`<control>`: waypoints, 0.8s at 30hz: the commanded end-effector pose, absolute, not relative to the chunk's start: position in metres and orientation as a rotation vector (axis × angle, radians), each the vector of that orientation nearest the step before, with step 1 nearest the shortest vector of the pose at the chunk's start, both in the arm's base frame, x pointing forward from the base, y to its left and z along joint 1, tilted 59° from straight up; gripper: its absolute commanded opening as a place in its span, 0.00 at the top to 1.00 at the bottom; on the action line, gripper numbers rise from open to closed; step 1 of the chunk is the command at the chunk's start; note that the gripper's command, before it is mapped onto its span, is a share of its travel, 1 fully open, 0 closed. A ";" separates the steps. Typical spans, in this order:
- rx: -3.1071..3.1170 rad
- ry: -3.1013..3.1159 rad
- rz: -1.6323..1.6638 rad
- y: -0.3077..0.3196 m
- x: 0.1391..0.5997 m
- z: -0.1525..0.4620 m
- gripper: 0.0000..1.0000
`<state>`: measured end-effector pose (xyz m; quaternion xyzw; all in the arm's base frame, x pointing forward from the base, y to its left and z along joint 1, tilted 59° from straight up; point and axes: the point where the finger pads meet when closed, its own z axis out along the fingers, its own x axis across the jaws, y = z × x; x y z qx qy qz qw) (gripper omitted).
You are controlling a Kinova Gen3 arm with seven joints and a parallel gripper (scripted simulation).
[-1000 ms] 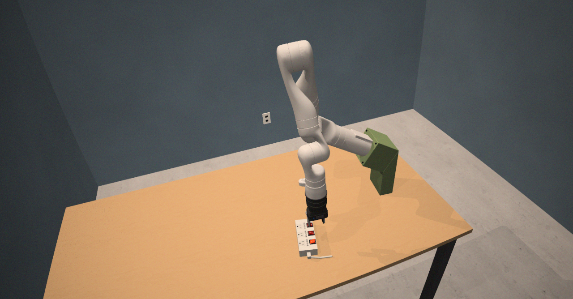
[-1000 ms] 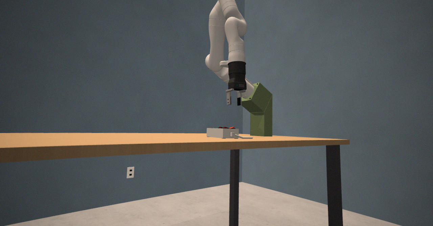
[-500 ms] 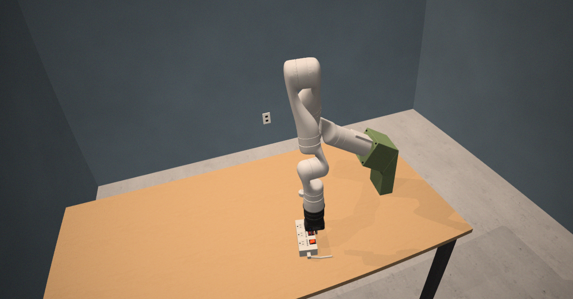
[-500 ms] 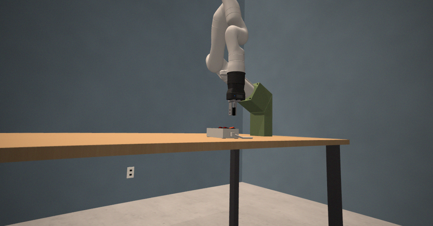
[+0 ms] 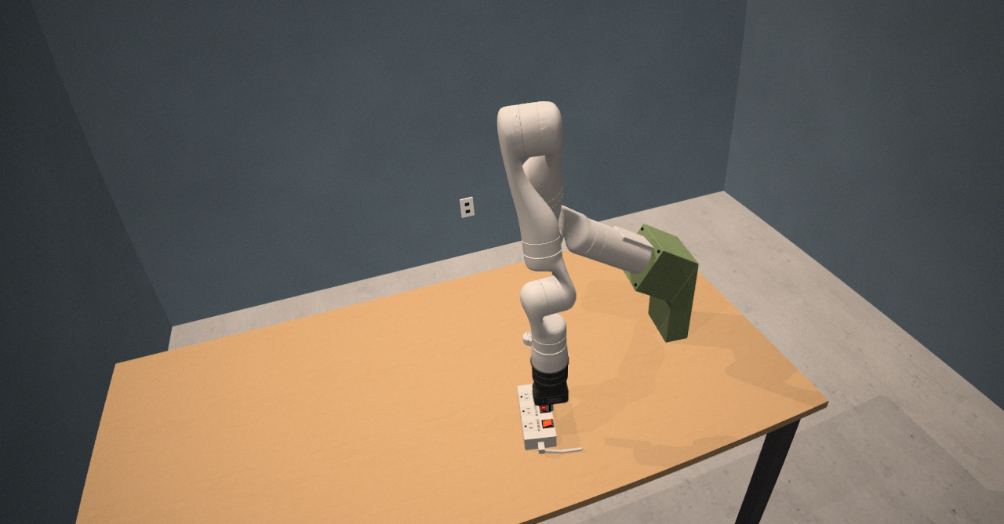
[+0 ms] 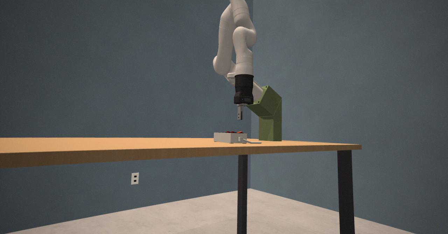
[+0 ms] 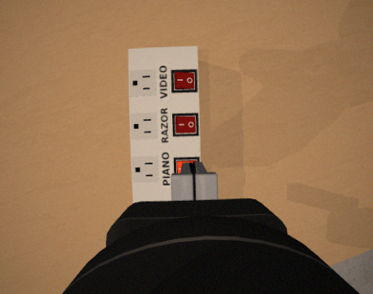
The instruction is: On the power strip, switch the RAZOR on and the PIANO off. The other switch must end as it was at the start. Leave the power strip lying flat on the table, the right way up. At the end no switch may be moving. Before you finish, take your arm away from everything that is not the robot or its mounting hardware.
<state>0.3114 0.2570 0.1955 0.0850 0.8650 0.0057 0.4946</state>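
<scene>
A white power strip [image 7: 163, 122] lies flat on the table, right way up. It has three red rocker switches labelled VIDEO [image 7: 184, 81], RAZOR [image 7: 185, 124] and PIANO [image 7: 186, 165]. The PIANO switch glows brighter than the other two, which are dark red. My gripper [image 7: 192, 175] is shut and empty, pointing straight down, and its fingertips partly hide the PIANO switch in the wrist view. In the side view the gripper [image 6: 239, 117] hangs a short way above the strip [image 6: 230, 136], not touching it. The strip also shows in the overhead view [image 5: 536, 419].
The strip's short grey cord [image 5: 562, 449] sticks out toward the table's front edge. The arm's green base mount [image 5: 667, 278] stands on the table behind and to the right. The table's front edge is close to the strip.
</scene>
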 end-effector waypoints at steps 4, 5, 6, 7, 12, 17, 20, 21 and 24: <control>0.205 2.097 0.015 0.257 0.311 0.196 1.00; 0.205 2.097 0.015 0.257 0.311 0.196 1.00; 0.205 2.097 0.015 0.257 0.311 0.196 1.00; 0.205 2.097 0.015 0.257 0.311 0.196 1.00; 0.205 2.097 0.015 0.257 0.311 0.196 1.00; 0.205 2.097 0.015 0.257 0.311 0.195 1.00; 0.205 2.097 0.015 0.257 0.312 0.195 1.00; 0.205 2.097 0.015 0.257 0.312 0.195 1.00; 0.205 2.097 0.015 0.257 0.314 0.194 1.00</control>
